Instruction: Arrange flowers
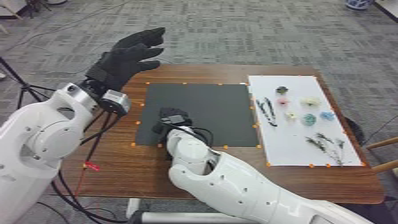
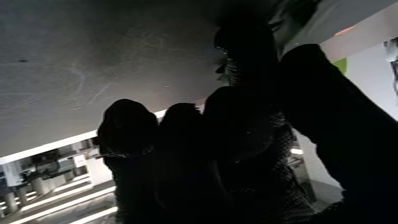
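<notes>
Sprigs [image 1: 330, 146]: right of the black mat [image 1: 213, 97], on the white sheet [image 1: 282, 145]
Right hand [image 1: 173, 114]: above the mat's left part; grip: cannot tell
Flower heads [image 1: 309, 119]: right of the mat
Left hand [image 1: 124, 59]: raised past the mat's far-left corner, fingers loosely open

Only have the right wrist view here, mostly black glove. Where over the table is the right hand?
Observer: Head view puts the right hand over the left half of the dark sheet.
Operator: Left hand in the way?
Observer: Doesn't look like it. The left hand is raised by the table's far left corner.
Operator: And the blooms?
Observer: On the white sheet, right of the dark one. The teal bloom sits beside the blue bloom.
</notes>
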Tool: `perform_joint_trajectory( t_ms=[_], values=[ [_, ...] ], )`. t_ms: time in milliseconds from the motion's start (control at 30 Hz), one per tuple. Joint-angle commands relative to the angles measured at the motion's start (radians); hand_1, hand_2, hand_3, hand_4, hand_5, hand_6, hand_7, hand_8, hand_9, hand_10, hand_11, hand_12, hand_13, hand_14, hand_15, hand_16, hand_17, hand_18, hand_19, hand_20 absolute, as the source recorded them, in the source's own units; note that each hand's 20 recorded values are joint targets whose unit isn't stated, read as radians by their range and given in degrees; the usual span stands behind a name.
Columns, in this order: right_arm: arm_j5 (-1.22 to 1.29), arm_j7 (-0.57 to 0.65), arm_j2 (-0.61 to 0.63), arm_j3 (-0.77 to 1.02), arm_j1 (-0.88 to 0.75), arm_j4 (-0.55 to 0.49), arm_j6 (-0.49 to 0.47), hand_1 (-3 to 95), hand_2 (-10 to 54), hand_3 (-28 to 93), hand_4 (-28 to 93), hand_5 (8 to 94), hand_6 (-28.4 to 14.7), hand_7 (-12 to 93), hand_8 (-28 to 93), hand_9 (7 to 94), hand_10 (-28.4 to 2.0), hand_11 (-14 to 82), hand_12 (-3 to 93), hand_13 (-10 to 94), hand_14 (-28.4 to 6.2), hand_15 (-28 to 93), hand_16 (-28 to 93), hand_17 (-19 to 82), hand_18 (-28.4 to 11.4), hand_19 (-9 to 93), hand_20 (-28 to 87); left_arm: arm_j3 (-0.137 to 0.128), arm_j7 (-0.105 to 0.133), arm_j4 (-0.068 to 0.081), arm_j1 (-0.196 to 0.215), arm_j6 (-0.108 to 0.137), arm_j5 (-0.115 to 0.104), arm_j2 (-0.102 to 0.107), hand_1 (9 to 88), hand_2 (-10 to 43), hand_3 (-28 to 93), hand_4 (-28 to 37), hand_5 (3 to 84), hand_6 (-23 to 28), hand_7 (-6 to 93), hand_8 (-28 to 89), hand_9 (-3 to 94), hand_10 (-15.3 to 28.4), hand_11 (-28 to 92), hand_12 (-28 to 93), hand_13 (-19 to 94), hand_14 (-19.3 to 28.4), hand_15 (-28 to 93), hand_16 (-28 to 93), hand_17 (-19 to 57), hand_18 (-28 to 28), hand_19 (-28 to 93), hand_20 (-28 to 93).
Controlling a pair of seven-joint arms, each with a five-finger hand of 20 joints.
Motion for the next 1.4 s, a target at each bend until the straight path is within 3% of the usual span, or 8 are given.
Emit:
perform_joint_trajectory(
  t_ms=[33, 200, 300, 500, 700, 833, 1067, 1400],
  values=[
    [-0.005, -0.006, -0.003, 0.005, -0.016, -0.006, -0.047, 29.3, -9.5, 86, -19, 79.7, 0.3, 38, 18, 85.0, -6.5, 60.0, 55.5, 82, -5.6, 83, 50, 46, -22.8, 93, 51, -0.022, -0.005, -0.008, 0.014, -0.005, -0.004, -0.009, 26.5, -9.5, 68, -27.2, 20.6, 1.4, 15.9, -7, 14.1, 8.7, 12, 22, 5, 11.7, 33, -2, -12.8, 19.6, 38, 9],
    [-0.012, 0.001, 0.008, 0.003, -0.007, -0.013, -0.087, 29.0, -9.5, 87, -19, 78.3, 0.0, 37, 18, 84.1, -6.8, 59.7, 55.8, 81, -6.1, 83, 50, 44, -22.9, 93, 51, -0.041, -0.003, -0.016, 0.034, 0.001, -0.002, -0.006, 26.6, -9.5, 68, -27.1, 20.6, 1.4, 15.8, -7, 14.1, 8.8, 12, 22, 5, 11.7, 33, -2, -12.8, 19.6, 38, 9],
    [-0.005, 0.012, 0.028, 0.004, 0.014, -0.042, -0.155, 28.6, -9.5, 86, -19, 76.5, -0.6, 36, 18, 82.5, -7.3, 59.6, 56.1, 79, -6.6, 83, 51, 43, -23.1, 93, 50, -0.071, 0.003, -0.033, 0.067, 0.017, 0.001, -0.001, 26.5, -9.5, 68, -27.2, 20.6, 1.4, 15.8, -7, 14.1, 8.7, 12, 22, 5, 11.7, 33, -2, -12.9, 19.7, 38, 9],
    [0.011, -0.057, 0.203, 0.029, 0.058, -0.202, -0.089, 26.1, -9.5, 87, -20, 71.5, -1.5, 35, 13, 78.7, -8.6, 59.4, 55.7, 76, -7.3, 83, 51, 40, -23.6, 92, 48, -0.262, 0.035, -0.129, 0.282, 0.086, 0.032, -0.006, 26.6, -9.5, 68, -27.2, 20.6, 1.4, 15.9, -7, 14.1, 8.7, 13, 22, 5, 11.8, 33, -2, -12.9, 19.7, 38, 9],
    [0.035, -0.148, 0.517, 0.308, -0.162, -0.457, 0.042, 24.7, -9.5, 86, -24, 69.4, -2.2, 37, -9, 76.4, -9.8, 58.8, 54.2, 75, -8.1, 82, 49, 38, -23.3, 91, 48, -0.37, 0.032, -0.182, 0.431, 0.118, 0.054, -0.043, 26.6, -9.5, 68, -27.2, 20.6, 1.4, 15.9, -7, 14.1, 8.7, 13, 22, 5, 11.7, 33, -2, -12.9, 19.6, 38, 9],
    [0.108, -0.177, 0.669, 0.527, -0.361, -0.546, 0.097, 23.1, -9.5, 85, -27, 62.1, -3.9, 29, -9, 70.1, -12.3, 57.1, 49.3, 67, -10.0, 81, 46, 32, -23.1, 86, 49, -0.461, 0.036, -0.223, 0.553, 0.144, 0.051, -0.071, 26.6, -9.5, 68, -27.2, 20.6, 1.4, 15.8, -7, 14.1, 8.7, 12, 22, 5, 11.7, 33, -2, -12.9, 19.6, 38, 9],
    [0.063, -0.021, 0.786, 0.864, -0.718, -0.622, 0.023, 22.3, -9.5, 86, -28, 54.6, -6.4, 22, -9, 60.0, -15.2, 57.2, 48.1, 61, -11.7, 80, 43, 29, -23.3, 84, 50, -0.524, 0.038, -0.256, 0.659, 0.156, 0.054, -0.116, 26.6, -9.5, 68, -27.0, 20.6, 1.4, 15.9, -7, 14.1, 8.7, 13, 22, 5, 11.7, 33, -2, -12.9, 19.5, 38, 9],
    [-0.023, 0.145, 0.862, 0.95, -0.833, -0.563, -0.122, 26.4, -9.5, 76, -28, 59.8, -4.6, 28, -9, 63.2, -14.4, 58.5, 48.2, 64, -10.7, 81, 42, 31, -23.4, 86, 50, -0.499, 0.041, -0.249, 0.662, 0.158, 0.056, -0.129, 26.6, -9.5, 68, -27.2, 20.5, 1.3, 16.0, -7, 14.0, 8.7, 13, 22, 5, 11.6, 33, -2, -12.9, 19.4, 38, 9]
  ],
)
